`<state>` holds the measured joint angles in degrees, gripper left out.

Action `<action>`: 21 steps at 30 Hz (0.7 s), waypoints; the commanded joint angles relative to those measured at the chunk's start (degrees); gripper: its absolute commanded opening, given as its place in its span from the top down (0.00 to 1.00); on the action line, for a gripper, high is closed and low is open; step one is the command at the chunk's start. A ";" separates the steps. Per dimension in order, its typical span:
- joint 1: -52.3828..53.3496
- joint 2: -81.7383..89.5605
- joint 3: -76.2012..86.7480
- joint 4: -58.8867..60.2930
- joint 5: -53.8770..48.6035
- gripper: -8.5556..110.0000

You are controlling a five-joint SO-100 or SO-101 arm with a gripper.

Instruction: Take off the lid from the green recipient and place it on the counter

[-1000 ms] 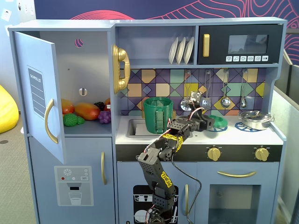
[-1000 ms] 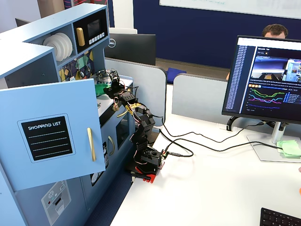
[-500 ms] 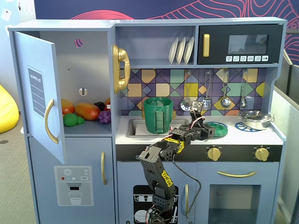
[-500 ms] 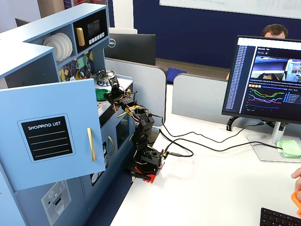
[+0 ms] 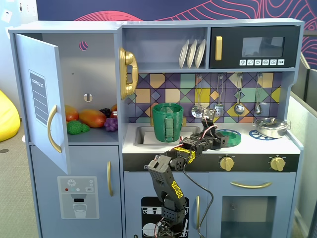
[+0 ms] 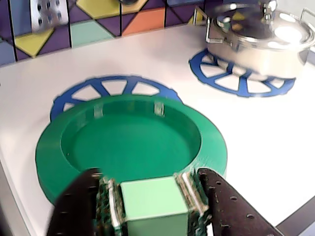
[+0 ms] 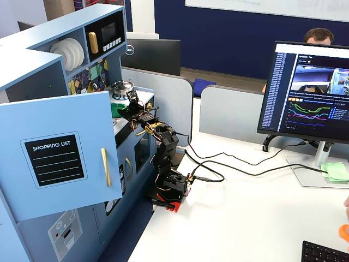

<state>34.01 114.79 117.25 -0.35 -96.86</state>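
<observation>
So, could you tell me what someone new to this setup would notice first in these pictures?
Probably the lid, a flat green disc lying on the white counter over a printed blue burner ring, with the gripper closed around its square knob in the wrist view. Next, the green recipient standing open at the sink, left of the lid in a fixed view. A shiny silver pan sits on the other burner ring.

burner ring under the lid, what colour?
Blue spoked ring printed on white counter; clearest in the wrist view, behind the green lid.
</observation>
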 commanded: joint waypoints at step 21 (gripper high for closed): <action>-14.59 51.24 2.55 70.49 -5.10 0.84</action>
<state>23.03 159.61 114.52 64.07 -99.76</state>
